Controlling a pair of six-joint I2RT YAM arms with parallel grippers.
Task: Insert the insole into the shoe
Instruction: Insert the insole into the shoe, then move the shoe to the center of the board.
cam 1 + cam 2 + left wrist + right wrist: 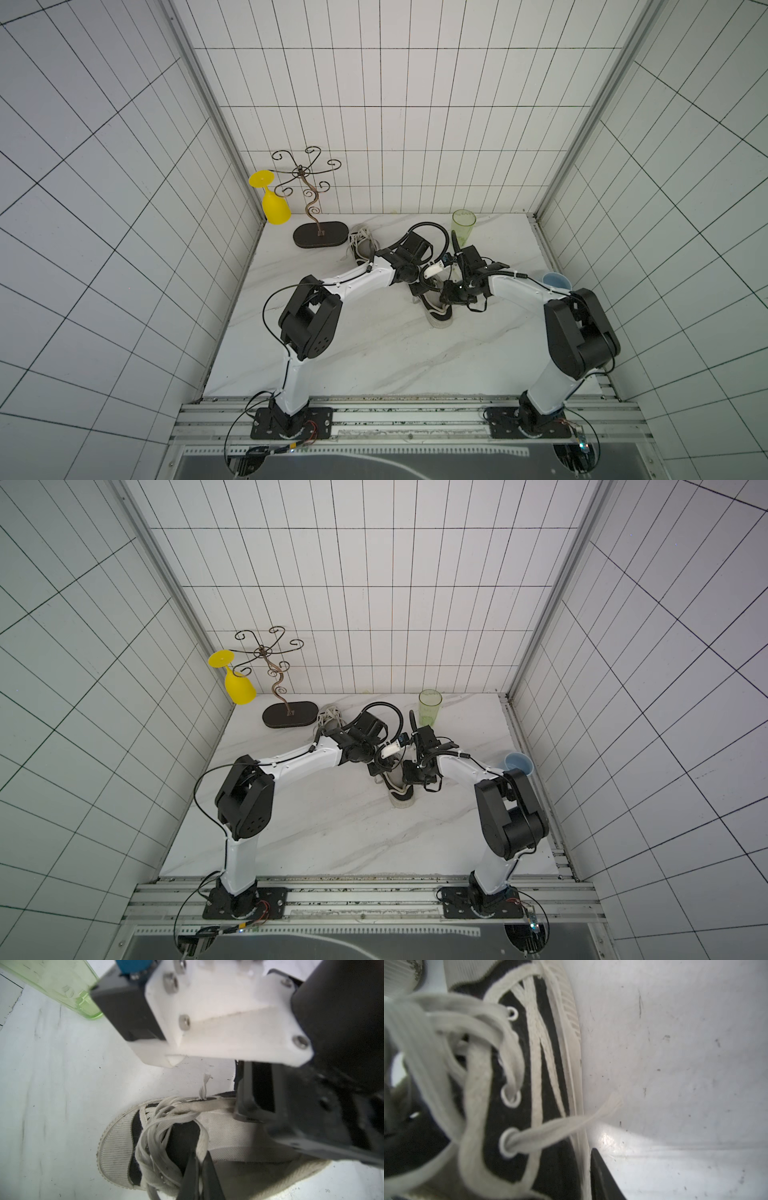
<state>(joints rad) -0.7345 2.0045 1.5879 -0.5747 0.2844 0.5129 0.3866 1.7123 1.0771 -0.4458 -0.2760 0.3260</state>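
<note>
Two arms meet over a black canvas sneaker (439, 318) (402, 798) lying toward the rear middle of the marble-patterned tabletop (353, 340); in both top views the wrists hide most of it. The left wrist view alone shows the insole (228, 1132), a pale, finely woven sheet lying in the sneaker's opening and running back under the right gripper (451, 295). It also shows the left gripper (200, 1160), jaws closed, pinching the white-trimmed lace edge of the sneaker. The right wrist view alone shows the sneaker's outer side: metal eyelets, flat off-white laces, a frayed lace end (610, 1105) sticking out over the tabletop, and one black finger (602, 1178) just beside the ribbed rubber sole. The second finger is out of sight, so whether the right jaws grip anything cannot be told. Open tabletop lies in front of the sneaker, toward the arm bases. Behind it stand a translucent green tumbler (463, 226), a second sneaker (360, 246) and a scrolled wire stand (320, 237) from which a yellow wine glass (274, 205) hangs upside down. A pale blue cup (556, 280) sits near the right edge.
</note>
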